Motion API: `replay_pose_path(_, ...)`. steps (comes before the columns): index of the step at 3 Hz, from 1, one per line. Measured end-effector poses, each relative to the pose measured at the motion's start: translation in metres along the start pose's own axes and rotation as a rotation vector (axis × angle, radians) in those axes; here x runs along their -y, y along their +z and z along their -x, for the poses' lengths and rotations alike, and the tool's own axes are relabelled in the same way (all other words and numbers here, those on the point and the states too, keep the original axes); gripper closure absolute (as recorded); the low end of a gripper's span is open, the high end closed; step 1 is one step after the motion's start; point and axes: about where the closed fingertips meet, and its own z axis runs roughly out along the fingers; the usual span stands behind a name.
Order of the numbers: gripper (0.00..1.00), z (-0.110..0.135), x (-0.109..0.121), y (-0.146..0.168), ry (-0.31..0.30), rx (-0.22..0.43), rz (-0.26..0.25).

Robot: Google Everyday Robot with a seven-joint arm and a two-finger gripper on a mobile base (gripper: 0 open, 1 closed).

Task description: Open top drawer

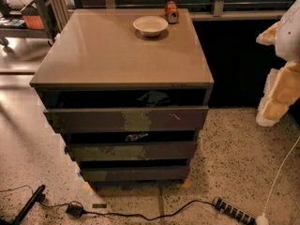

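The top drawer (pixel 93 120) is the widest of three dark grey-brown, handle-less fronts in a low cabinet with a beige top (pixel 108 55). It has a small pale scratch (pixel 174 116) near its right end. A dark gap shows between it and the cabinet top. Two smaller drawer fronts (pixel 131 152) sit below it. My gripper (pixel 277 86), white with yellow padding, hangs at the right edge of the view. It is well to the right of the cabinet, higher than its top, and touches nothing.
A white bowl (pixel 150 25) and a red can (pixel 171 11) rest at the back of the cabinet top. A power strip (pixel 233 210) and a black cable (pixel 140 214) lie on the speckled floor in front. A metal cart (pixel 28 13) stands at the back left.
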Motion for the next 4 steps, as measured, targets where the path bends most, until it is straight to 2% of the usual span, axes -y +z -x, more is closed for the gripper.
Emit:
replay_pose_path(1, 0.0, 0.0, 0.002, 0.004, 0.009, -0.003, -0.003)
replay_pose_path(3, 0.0, 0.011, 0.03, 0.082, 0.0, -0.007, 0.096)
replay_pose_path(4, 0.0, 0.013, 0.036, 0.104, -0.003, -0.024, 0.139)
